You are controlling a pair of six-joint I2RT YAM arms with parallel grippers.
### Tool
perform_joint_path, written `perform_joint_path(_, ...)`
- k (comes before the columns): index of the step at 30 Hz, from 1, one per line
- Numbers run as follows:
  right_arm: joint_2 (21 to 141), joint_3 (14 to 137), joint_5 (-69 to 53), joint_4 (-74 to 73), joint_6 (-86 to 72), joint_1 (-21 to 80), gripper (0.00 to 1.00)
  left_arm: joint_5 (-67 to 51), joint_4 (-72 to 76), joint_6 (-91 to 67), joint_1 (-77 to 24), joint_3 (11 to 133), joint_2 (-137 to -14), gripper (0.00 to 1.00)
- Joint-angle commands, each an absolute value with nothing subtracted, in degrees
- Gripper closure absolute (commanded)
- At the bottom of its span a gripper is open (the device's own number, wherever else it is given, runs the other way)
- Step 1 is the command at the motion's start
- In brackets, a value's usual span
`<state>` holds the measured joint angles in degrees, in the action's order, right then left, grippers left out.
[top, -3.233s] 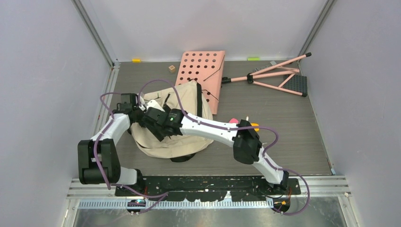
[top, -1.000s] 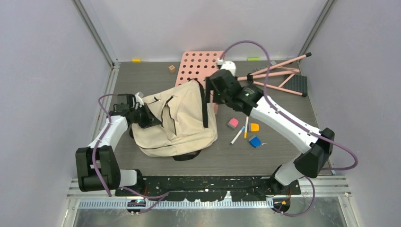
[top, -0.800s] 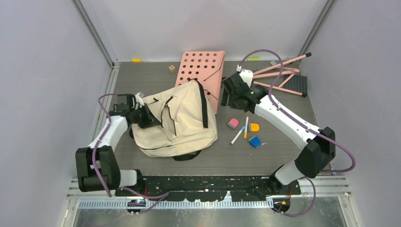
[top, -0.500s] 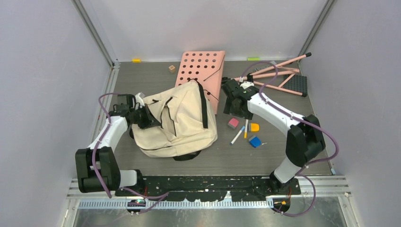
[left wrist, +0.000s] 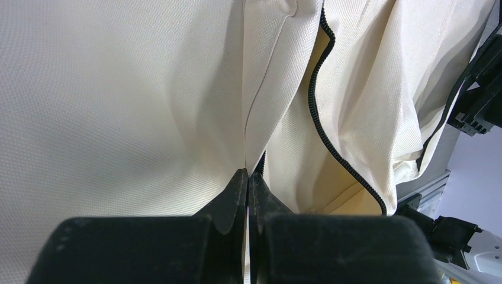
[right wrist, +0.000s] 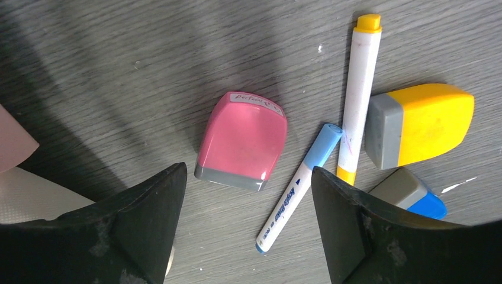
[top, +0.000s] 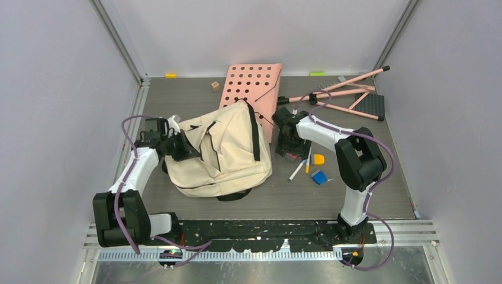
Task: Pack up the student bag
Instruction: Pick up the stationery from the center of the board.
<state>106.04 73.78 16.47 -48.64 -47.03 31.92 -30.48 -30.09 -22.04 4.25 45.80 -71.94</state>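
Observation:
The cream student bag (top: 228, 155) lies left of centre with its black zipper (left wrist: 322, 127) open. My left gripper (top: 179, 147) is shut on a fold of the bag's fabric (left wrist: 248, 175) by the zipper's edge. My right gripper (top: 289, 148) hangs open, low over the table to the right of the bag. In the right wrist view a pink eraser (right wrist: 243, 142) lies just ahead of the open right gripper (right wrist: 247, 171), apart from both fingers. Beside it lie a blue-capped marker (right wrist: 299, 189), a yellow-capped marker (right wrist: 360, 94), a yellow eraser (right wrist: 420, 121) and a blue eraser (right wrist: 411, 192).
A pink perforated board (top: 251, 83) lies behind the bag, partly under it. A folded pink stand (top: 343, 97) lies at the back right. A small wooden cube (top: 215, 86) sits near the back wall. Walls close in left, right and behind.
The right arm swung from over the middle of the bag over to the small items and dropped low over the pink eraser, jaws open. The left arm stayed put, holding the bag.

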Motion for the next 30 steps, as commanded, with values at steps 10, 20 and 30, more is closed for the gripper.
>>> perform_joint_path(10, 106.81, 72.79, 18.01, -45.03, -48.09, 31.37, 0.52, -31.29, -32.18, -19.85, 4.63, 47.8, -72.85, 1.0)
perform_joint_path(20, 93.71, 73.47, 18.87, -40.44, -38.9, 33.67, 0.75, -31.67, -31.64, -20.04, 4.61, 47.72, -72.91, 1.0)
perform_joint_path(30, 100.36, 99.22, 9.45, -43.61, -28.36, 47.28, 0.77, -31.79, -31.29, -20.56, 4.66, 47.7, -72.64, 1.0)
